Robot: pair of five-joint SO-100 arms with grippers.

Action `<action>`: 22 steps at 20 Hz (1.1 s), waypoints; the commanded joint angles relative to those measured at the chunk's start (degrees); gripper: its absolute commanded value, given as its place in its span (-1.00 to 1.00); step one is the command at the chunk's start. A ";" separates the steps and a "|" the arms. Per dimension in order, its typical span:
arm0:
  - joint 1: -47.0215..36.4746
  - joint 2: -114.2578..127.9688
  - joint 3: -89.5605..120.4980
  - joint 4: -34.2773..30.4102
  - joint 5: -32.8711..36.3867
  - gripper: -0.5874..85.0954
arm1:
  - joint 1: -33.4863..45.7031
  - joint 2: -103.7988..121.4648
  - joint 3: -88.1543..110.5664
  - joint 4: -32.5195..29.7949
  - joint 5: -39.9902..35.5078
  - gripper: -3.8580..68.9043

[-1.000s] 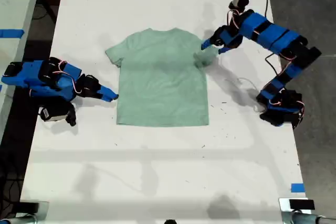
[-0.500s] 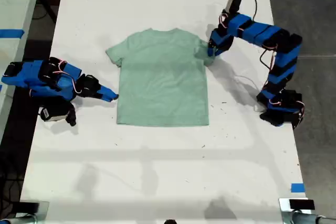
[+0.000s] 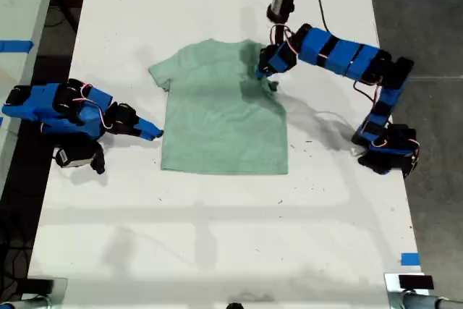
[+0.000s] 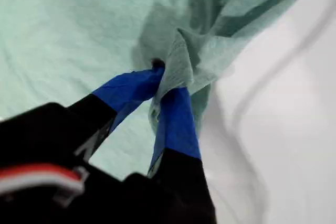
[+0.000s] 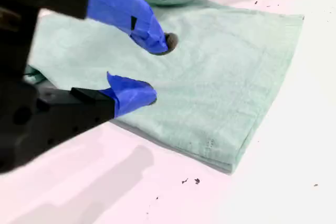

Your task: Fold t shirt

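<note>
The t shirt [image 3: 221, 110] lies flat near the middle of the white worktop [image 3: 217, 236], neck toward the exterior view's top, hem toward its bottom. The sleeve on the exterior view's right is bunched and lifted over the shoulder area.

My first claw [image 4: 167, 85] is clamped on that sleeve [image 4: 184, 66]; the first wrist view shows cloth pinched between the blue fingertips [image 4: 176, 119], puckered into a ridge. In the exterior view this claw [image 3: 265, 70] sits over the shirt's upper part, on the exterior view's right.

My second claw [image 5: 144, 69] hangs with jaws parted, nothing between them, just beside the shirt's side edge [image 5: 184, 150]; in the exterior view it [image 3: 150, 133] is at the shirt's edge on the exterior view's left, low near the worktop.

Handling, judged: thin, light, limp cotton. No stiffness, drapes and wrinkles, follows any pull, and may drag the body along if pulled fast. Not fragile. A pinch at a seam or hem edge likely holds better than mid-panel. Likely step: folding the sleeve inward. Risk: fold lands crooked, or the layer slips out.
</note>
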 commanded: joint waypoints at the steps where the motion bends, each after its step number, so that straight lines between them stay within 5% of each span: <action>1: 0.70 0.44 0.26 0.00 -0.09 -0.72 | -6.68 2.90 -5.36 -4.92 -1.41 -0.85; 3: 0.70 0.44 0.26 0.00 -0.09 -0.72 | -9.76 1.23 -5.98 -8.53 -0.53 -0.82; 5: 0.70 0.44 0.26 0.00 -0.09 -0.72 | -10.99 0.44 -7.82 -9.76 -0.88 -0.31; 7: 0.70 0.44 0.26 0.00 -0.09 -0.72 | -10.37 2.29 -9.67 -6.86 -1.85 -0.28; 10: 0.70 0.44 0.26 0.00 -0.09 -0.72 | -6.94 9.32 -8.35 1.58 -2.02 -0.42; 11: 0.70 0.44 0.26 0.00 -0.09 -0.72 | -5.62 12.57 -5.71 5.01 -1.05 -0.90; 14: 0.70 0.44 0.26 0.00 -0.09 -0.72 | -8.00 25.05 8.88 9.58 2.55 -0.89; 22: 0.70 0.44 0.26 0.00 -0.09 -0.72 | -29.71 80.68 76.99 -8.44 21.62 -0.89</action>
